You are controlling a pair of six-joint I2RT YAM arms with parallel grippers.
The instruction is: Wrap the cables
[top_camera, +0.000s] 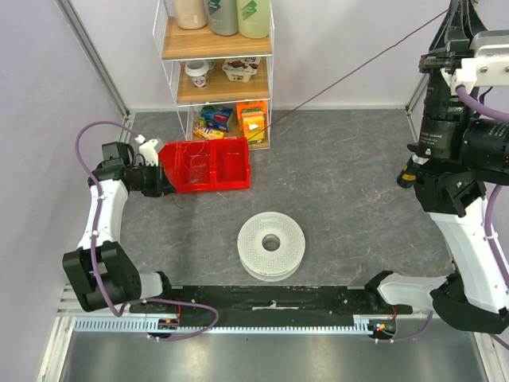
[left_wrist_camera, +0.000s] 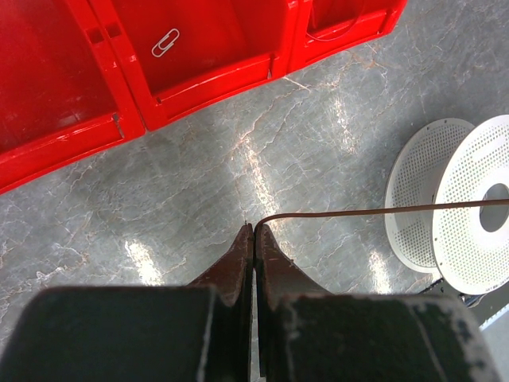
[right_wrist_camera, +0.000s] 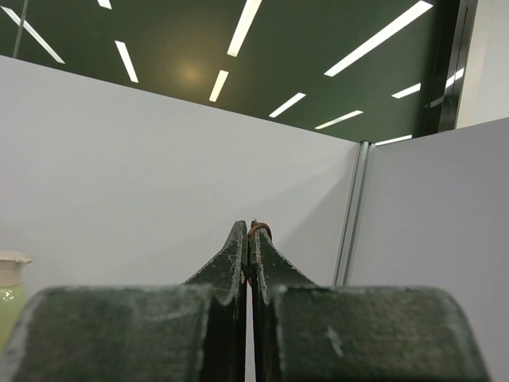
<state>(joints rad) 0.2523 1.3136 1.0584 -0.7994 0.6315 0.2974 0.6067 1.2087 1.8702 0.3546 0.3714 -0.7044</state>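
Currently, left end effector point(left_wrist_camera: 254, 227) sits low over the grey tabletop point(top_camera: 342, 175), just beside the left end of the red bin point(top_camera: 208, 189). Fingers are pressed together, pinching the cable point(left_wrist_camera: 382, 211) right at the tips. From the pinch the cable bends out and runs off to the right edge of the left wrist view, passing in front of the white perforated spool point(left_wrist_camera: 465, 231).

Right end effector point(right_wrist_camera: 249, 225) is raised high, with its camera looking at wall panels and ceiling lights. Its fingers are also pressed together, with a small brownish loop of cable showing at the tips.

Top view:
- The cable point(top_camera: 358, 68) is one thin, dark, straight line. It descends diagonally from the upper right, at the raised right arm, toward the foot of the shelf rack point(top_camera: 215, 52).
- I lose the line against the clutter there and over the red bin, so I can't trace it to the left fingers in this view.
- The spool point(top_camera: 254, 239) lies flat mid-tabletop, between the two arm bases and the bin, well apart from the cable line.

The bin is divided into compartments. A paper clip point(left_wrist_camera: 165, 42) lies in one, and some thin wire loops lie in the compartment at the right end. The rack stands behind the bin against the back wall, with bottles on top and small packs on the lower shelves.
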